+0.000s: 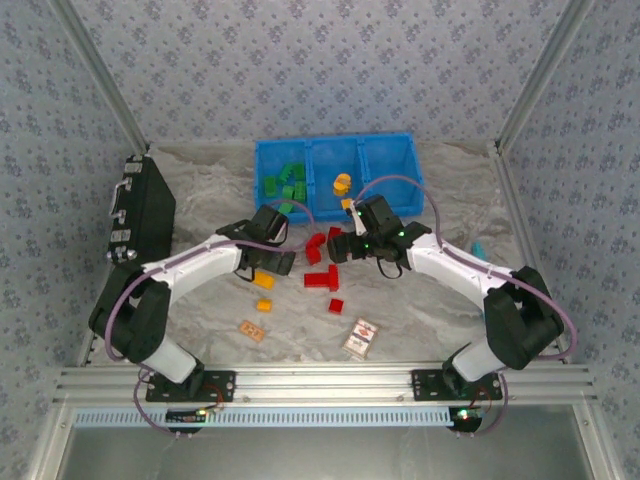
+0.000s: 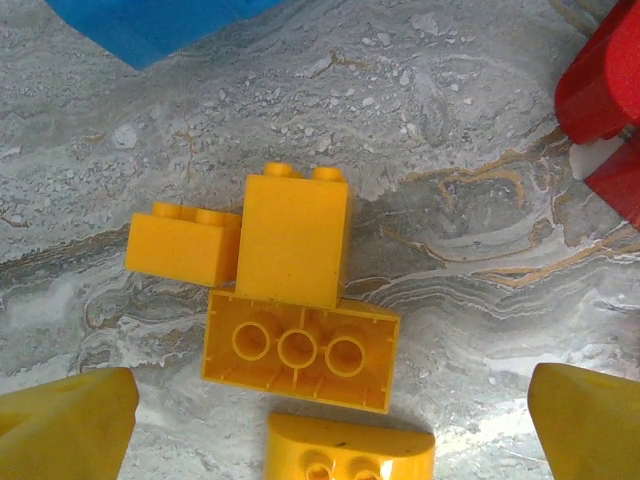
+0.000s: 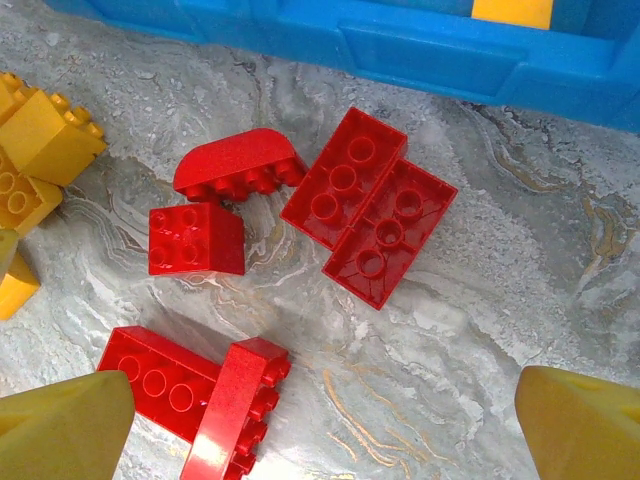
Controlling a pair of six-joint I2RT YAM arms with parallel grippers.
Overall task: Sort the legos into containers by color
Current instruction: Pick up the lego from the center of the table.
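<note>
Top view of a sorting job partway through. A blue bin point(image 1: 335, 141) with three side-by-side compartments sits at the far end of a marbled table point(image 1: 430, 310). Its left compartment holds green bricks point(image 1: 285, 186), and its middle compartment holds a few orange bricks point(image 1: 342, 183). Just in front of the bin, towards the arm bases, loose red bricks point(image 1: 320, 262) lie scattered. A few orange bricks point(image 1: 264, 294) lie in front of the bin's left end. The left gripper point(image 1: 268, 262) hovers over those orange bricks with its jaws spread wide and nothing held. Its wrist view shows several orange pieces point(image 2: 295, 240) clustered together between the yellow fingers point(image 2: 65, 425). The right gripper point(image 1: 340, 246) hangs over the red pile point(image 3: 365, 205), also released and empty. The step in hand looks like choosing the next brick. The next move probably calls for each gripper to descend onto a single piece, freeing it from touching neighbours, then carry it to the matching compartment.
</note>
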